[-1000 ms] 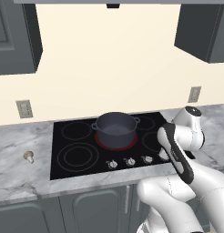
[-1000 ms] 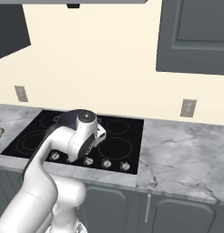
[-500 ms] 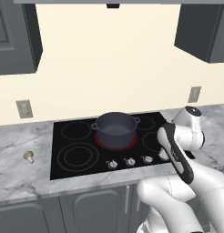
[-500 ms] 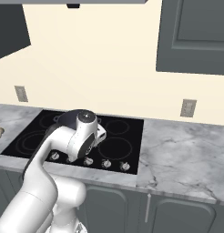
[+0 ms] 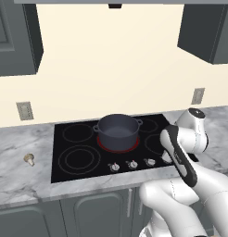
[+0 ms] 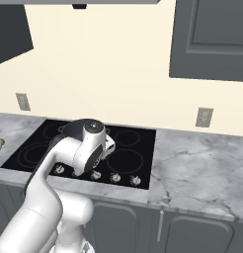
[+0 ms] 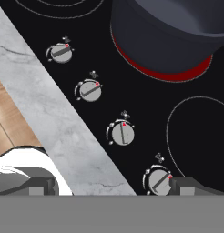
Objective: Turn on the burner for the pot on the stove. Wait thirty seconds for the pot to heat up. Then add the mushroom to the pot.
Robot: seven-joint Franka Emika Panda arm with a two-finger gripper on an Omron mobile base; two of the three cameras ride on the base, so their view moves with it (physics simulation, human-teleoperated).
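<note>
The burner (image 5: pixel 117 145) glows red under the pot (image 5: pixel 117 131) on the stove (image 5: pixel 79 157), so the step in hand appears to be the wait for the pot to heat. The gripper (image 7: pixel 109 185) hangs over the front row of knobs (image 7: pixel 122 133), its jaws spread wide and holding nothing. Doing this step well likely means holding the arm clear of the knobs so none is nudged. The mushroom (image 5: pixel 29 159) lies on the marble counter (image 5: pixel 23 176) well to the left of the stove, apart from the pot; reaching it afterwards probably calls for a long swing left and a gentle, centred pinch on its small cap.
</note>
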